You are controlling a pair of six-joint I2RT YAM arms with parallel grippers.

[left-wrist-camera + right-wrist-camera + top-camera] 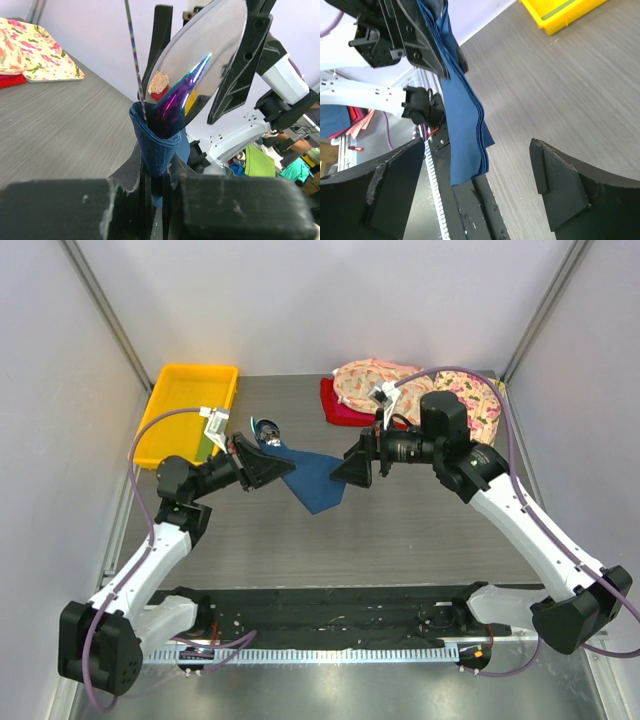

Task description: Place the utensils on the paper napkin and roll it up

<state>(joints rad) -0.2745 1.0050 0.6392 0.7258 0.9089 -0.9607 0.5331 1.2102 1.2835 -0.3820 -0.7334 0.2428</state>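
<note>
At my ten o'clock sat the yellow tray point(185, 400). The left gripper point(275, 464) was clenched on the paper napkin point(318, 483), and the utensils point(210, 55) poked out of its fold. At the napkin's three o'clock, the right gripper point(345, 470) stood spread, grasping nothing. Floral cloths point(445, 390) lay at one o'clock.

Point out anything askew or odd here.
The dark navy paper napkin is not rolled: the left tool pinches one end around the silver spoon head and iridescent purple handle, while the rest hangs loose. The right tool is open, not gripping it.
</note>
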